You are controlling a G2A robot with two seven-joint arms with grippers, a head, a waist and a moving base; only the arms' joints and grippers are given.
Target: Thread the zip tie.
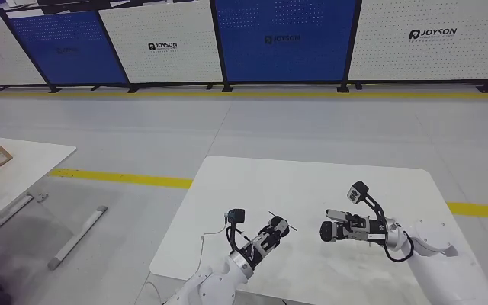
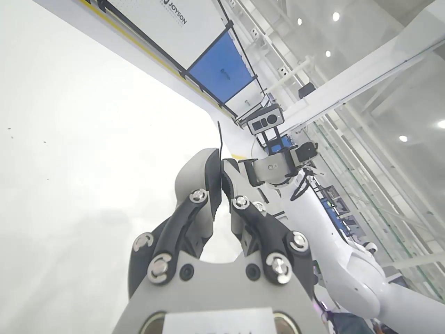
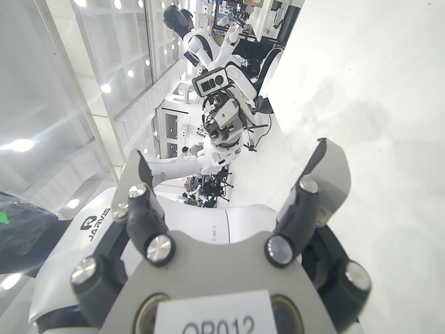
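Note:
A thin black zip tie (image 1: 292, 226) is pinched in my left gripper (image 1: 279, 225), which hovers well above the front part of the white table (image 1: 305, 179). In the left wrist view the gripper (image 2: 220, 168) is shut on the tie (image 2: 219, 137), and one end of the strip sticks out past the fingertips. My right gripper (image 1: 323, 231) faces it from the right, a short gap away, at about the same height. Its fingers (image 3: 326, 161) stand wide apart with nothing between them, the gripper (image 3: 231, 163) pointing at the left one (image 3: 222, 123).
The table's front edge lies just under both arms, with bare tabletop behind them. Blue and white partition panels (image 1: 282, 38) line the far side of the floor. A second table (image 1: 30, 164) stands at the far left.

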